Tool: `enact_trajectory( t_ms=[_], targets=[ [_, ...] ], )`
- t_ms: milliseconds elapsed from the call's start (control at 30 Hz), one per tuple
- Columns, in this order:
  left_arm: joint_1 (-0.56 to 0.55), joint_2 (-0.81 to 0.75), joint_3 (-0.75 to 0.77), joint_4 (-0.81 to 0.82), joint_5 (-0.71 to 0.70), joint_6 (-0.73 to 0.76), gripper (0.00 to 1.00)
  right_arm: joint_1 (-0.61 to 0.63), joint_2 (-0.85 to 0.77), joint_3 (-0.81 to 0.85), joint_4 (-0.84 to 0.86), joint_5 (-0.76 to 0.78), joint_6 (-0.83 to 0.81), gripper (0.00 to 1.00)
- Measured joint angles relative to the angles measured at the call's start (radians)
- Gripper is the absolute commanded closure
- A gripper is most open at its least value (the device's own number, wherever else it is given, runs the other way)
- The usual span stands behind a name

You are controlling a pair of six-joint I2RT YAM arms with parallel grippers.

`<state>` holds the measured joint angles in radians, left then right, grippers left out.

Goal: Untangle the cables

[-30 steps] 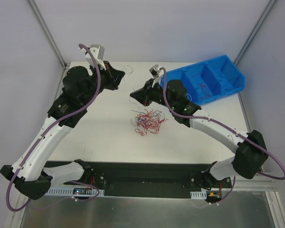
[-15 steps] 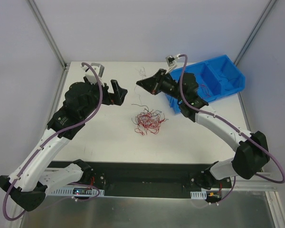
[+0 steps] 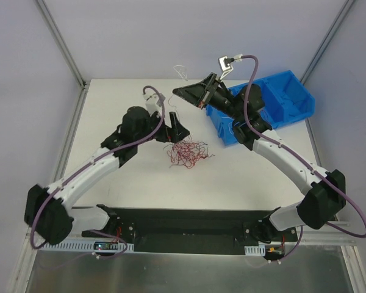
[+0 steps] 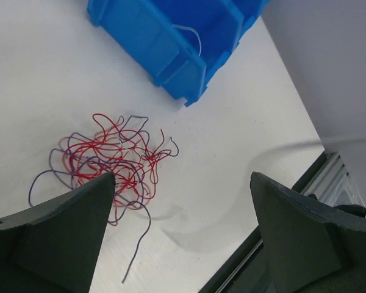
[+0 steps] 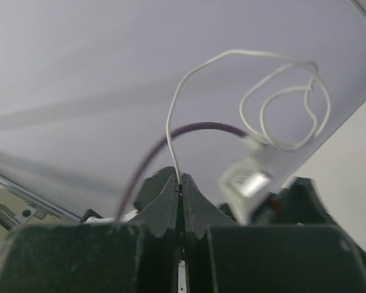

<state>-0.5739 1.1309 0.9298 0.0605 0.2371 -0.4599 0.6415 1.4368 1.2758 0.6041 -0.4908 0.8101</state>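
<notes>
One white cable in blue bin — left tool open, right tool pinching white strand.

Tangle of cables lying on the table, bin sitting behind it to the right.
The left gripper is hanging just behind and left of the tangle. The right gripper is hanging further back, left of the bin, with a single cable sticking out behind it. Another strand is lying inside the bin.
</notes>
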Motion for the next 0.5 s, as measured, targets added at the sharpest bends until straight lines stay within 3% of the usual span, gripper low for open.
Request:
enact_trajectory(
  t_ms=[267,500],
  targets=[
    [0.072,0.393,0.056,-0.023,0.113,-0.22,0.3,0.002,-0.023,0.176,-0.101,-0.004,-0.006,1.0],
    [0.105,0.396,-0.03,-0.064,0.12,-0.274,0.28,-0.047,-0.061,0.439,-0.209,-0.033,-0.057,1.0]
  ],
)
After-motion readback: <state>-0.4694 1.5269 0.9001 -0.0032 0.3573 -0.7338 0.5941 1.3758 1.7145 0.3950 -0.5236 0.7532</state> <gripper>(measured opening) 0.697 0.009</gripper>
